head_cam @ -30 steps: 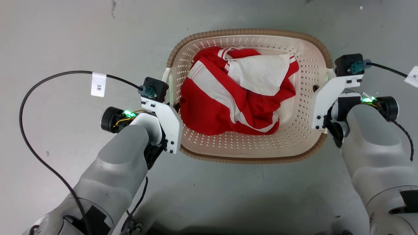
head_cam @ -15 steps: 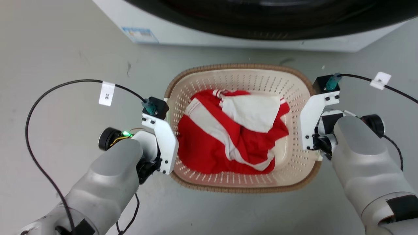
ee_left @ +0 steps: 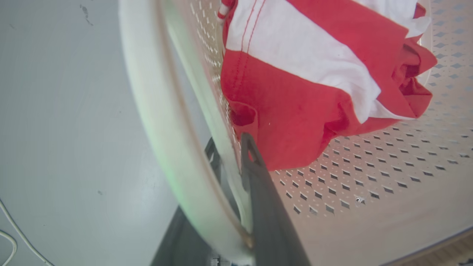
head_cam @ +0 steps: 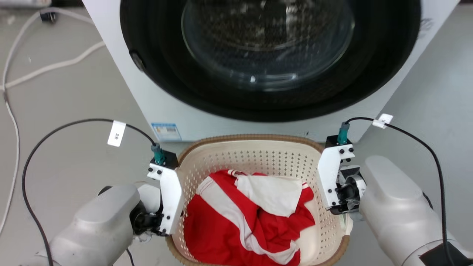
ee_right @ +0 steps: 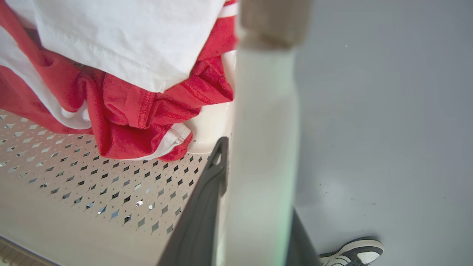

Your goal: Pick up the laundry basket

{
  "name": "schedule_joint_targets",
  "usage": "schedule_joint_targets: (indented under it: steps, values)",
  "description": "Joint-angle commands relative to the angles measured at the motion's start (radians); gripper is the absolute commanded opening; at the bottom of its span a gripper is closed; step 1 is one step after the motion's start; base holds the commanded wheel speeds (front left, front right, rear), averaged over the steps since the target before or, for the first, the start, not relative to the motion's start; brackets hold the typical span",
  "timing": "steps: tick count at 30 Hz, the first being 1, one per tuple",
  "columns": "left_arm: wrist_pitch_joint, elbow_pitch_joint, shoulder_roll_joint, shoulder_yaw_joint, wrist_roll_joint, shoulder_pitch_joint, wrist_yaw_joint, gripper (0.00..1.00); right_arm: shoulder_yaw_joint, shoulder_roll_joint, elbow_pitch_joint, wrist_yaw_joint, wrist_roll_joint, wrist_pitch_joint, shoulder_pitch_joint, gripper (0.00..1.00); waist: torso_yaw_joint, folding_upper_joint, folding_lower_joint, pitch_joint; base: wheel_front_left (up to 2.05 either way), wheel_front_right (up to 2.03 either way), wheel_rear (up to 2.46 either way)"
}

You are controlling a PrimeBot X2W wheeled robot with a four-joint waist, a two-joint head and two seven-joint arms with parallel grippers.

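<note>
The laundry basket (head_cam: 255, 159) hung between the two arms, low in the head view, straight in front of the washing machine (head_cam: 122, 81). Its brown far rim (head_cam: 244, 137) showed just under the lower edge of the machine's white front, below the round dark door (head_cam: 266, 51). How much gap lay between rim and machine could not be told. The near rim ran off the bottom of that view.

In the left wrist view, the left gripper (ee_left: 230, 153) had its jaws closed across the basket's pale side handle (ee_left: 155, 111). One dark finger (ee_left: 255, 166) lay inside against the perforated wall and the other outside it. In the right wrist view, the right gripper (ee_right: 255, 173) gripped the opposite handle (ee_right: 266, 122) the same way. Its inner finger (ee_right: 216, 173) lay along the wall, and only the base of the outer one showed past the handle.

A crumpled red and white garment (head_cam: 236, 229) filled the basket's bottom and stayed below the rim. It touched the wall beside the left inner finger.

Bare grey floor (head_cam: 66, 96) lay open on both sides of the basket and the machine. On the robot's left, a white cable (head_cam: 48, 68) trailed over the floor, well apart from the basket. Black wrist cables (head_cam: 74, 123) looped out past both arms. In the right wrist view, a person's shoe (ee_right: 351, 251) stood on the floor outside the right handle, well below it.
</note>
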Motion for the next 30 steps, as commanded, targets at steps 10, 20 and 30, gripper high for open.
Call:
schedule_joint_targets:
  steps: [10, 20, 30]
  values:
    - [0.135, -0.021, 0.055, -0.028, -0.067, 0.079, -0.004, 0.00, 0.085, -0.001, -0.040, 0.017, 0.059, 0.087, 0.031, 0.00, -0.048, -0.0001, 0.0003, -0.205, 0.00, 0.00, 0.00]
    - [0.229, -0.027, 0.065, -0.034, -0.117, 0.133, -0.004, 0.00, 0.134, -0.004, -0.009, 0.017, 0.067, 0.134, 0.057, 0.00, -0.047, -0.0001, 0.0003, -0.263, 0.00, 0.00, 0.00]
    - [0.294, -0.025, 0.060, -0.036, -0.131, 0.120, -0.004, 0.00, 0.145, -0.006, -0.010, 0.017, 0.099, 0.131, 0.087, 0.00, -0.051, -0.0001, 0.0003, -0.282, 0.00, 0.00, 0.00]
